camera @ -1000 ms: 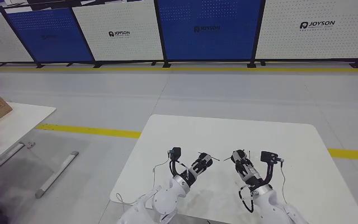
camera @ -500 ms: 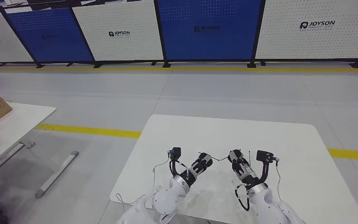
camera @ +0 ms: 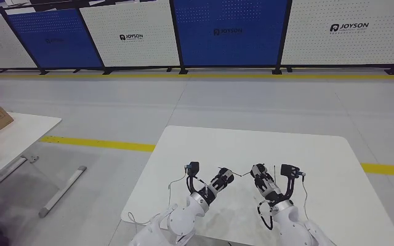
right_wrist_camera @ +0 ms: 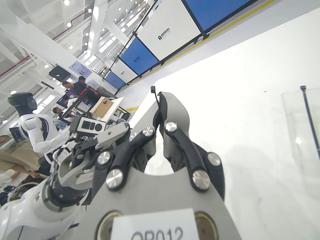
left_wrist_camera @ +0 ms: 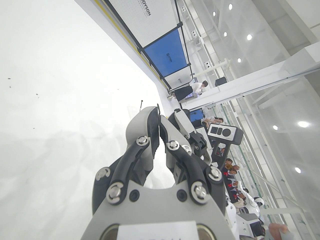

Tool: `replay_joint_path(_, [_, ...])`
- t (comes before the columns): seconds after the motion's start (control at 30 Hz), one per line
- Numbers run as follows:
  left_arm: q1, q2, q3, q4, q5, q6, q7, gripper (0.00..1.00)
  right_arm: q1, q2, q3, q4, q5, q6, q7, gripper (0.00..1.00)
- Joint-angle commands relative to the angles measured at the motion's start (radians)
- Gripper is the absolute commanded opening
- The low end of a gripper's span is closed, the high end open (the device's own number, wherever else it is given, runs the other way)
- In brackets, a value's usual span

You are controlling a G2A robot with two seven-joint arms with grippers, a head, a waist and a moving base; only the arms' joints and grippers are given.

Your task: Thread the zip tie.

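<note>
Two thin black zip ties nearly meet in the short gap between my two grippers, well above the front of the white table (camera: pixel 246 144). My right gripper (right_wrist_camera: pixel 160 98) is shut on one, and its square head (right_wrist_camera: pixel 152 89) sticks out past the fingertips. My left gripper (left_wrist_camera: pixel 159 112) is shut too, with a black sliver of the other tie (left_wrist_camera: pixel 158 106) at its tips. From above, the left gripper (camera: pixel 229 174) and right gripper (camera: pixel 255 171) point at each other, nearly tip to tip.
A third black zip tie (right_wrist_camera: pixel 307 106) stands upright in a clear holder (right_wrist_camera: pixel 295 131) on the table beside my right gripper, seen from above as a thin upright line (camera: pixel 274 167). The table's far half is bare white surface.
My right gripper has shifted left toward the left gripper, narrowing the gap between the two ties' free ends. The left arm has stayed put.
</note>
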Motion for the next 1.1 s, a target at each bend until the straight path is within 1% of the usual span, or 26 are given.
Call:
replay_joint_path(0.0, [0.000, 0.000, 0.000, 0.000, 0.000, 0.000, 0.000, 0.00, -0.001, 0.000, 0.000, 0.000, 0.000, 0.000, 0.000, 0.00])
replay_joint_path(0.27, [0.000, 0.000, 0.000, 0.000, 0.000, 0.000, 0.000, 0.00, -0.020, -0.004, 0.022, -0.009, 0.010, -0.028, 0.012, 0.00])
replay_joint_path(0.8, [0.000, 0.000, 0.000, 0.000, 0.000, 0.000, 0.000, 0.00, -0.016, -0.022, 0.024, -0.009, -0.026, -0.005, 0.034, 0.00])
replay_joint_path(0.97, [0.000, 0.000, 0.000, 0.000, 0.000, 0.000, 0.000, 0.00, -0.013, -0.028, 0.023, -0.003, -0.011, -0.016, 0.050, 0.00])
replay_joint_path(1.07, [0.000, 0.000, 0.000, 0.000, 0.000, 0.000, 0.000, 0.00, -0.013, -0.031, 0.024, 0.003, -0.015, -0.007, 0.054, 0.00])
